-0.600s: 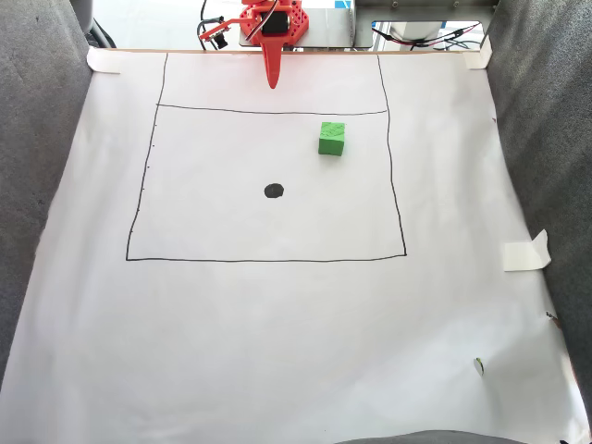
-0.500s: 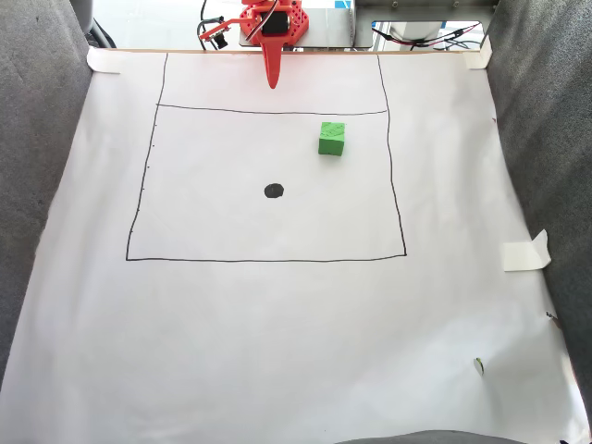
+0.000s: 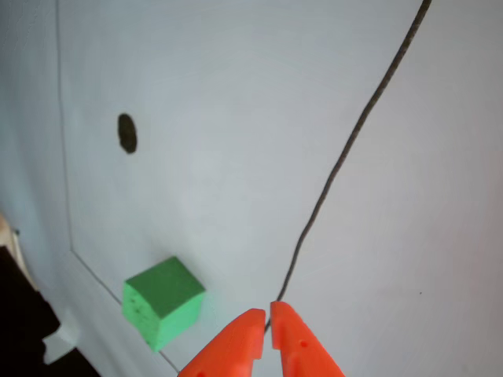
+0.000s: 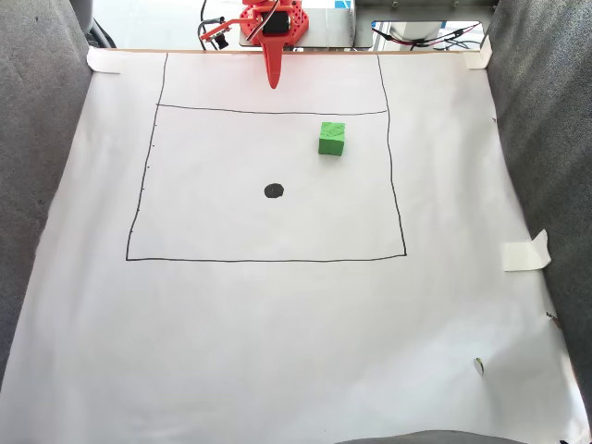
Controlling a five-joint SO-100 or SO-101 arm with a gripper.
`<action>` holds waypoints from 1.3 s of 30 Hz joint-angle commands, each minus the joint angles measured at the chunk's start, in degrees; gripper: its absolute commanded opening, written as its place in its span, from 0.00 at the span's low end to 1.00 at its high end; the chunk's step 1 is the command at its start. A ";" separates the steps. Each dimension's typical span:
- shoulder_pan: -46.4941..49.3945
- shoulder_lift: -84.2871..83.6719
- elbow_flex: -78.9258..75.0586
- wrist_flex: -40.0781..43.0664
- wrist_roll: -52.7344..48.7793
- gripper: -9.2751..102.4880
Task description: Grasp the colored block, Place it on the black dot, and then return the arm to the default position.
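The colored block, a small green foam cube, rests on the white paper inside the drawn rectangle, toward its upper right in the fixed view. In the other view the block lies left of my gripper. The black dot sits bare near the rectangle's middle, below and left of the block, and the dot shows at upper left in the other view. My orange gripper hangs at the top edge of the paper, shut, fingertips together, holding nothing, well away from the block.
Thin black drawn lines frame a rectangle on the white paper. Grey fabric walls flank both sides. A folded tape tab sits at the right edge. Cables and the arm's base crowd the top.
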 commanded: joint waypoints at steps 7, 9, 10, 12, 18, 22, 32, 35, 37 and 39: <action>0.53 0.09 -0.26 -0.09 0.09 0.08; -0.09 0.09 -1.32 1.93 -1.32 0.08; -0.44 -0.44 -2.99 3.25 -1.32 0.08; -1.23 -3.87 -8.09 5.45 0.09 0.08; -5.71 -21.27 -26.54 13.10 6.06 0.08; -5.63 -33.66 -37.27 13.45 9.84 0.08; -6.24 -62.23 -56.34 10.81 19.16 0.08; -7.91 -69.79 -62.49 12.74 20.04 0.08; -9.23 -74.44 -66.80 15.03 20.83 0.08; -10.72 -78.31 -70.49 16.87 21.88 0.08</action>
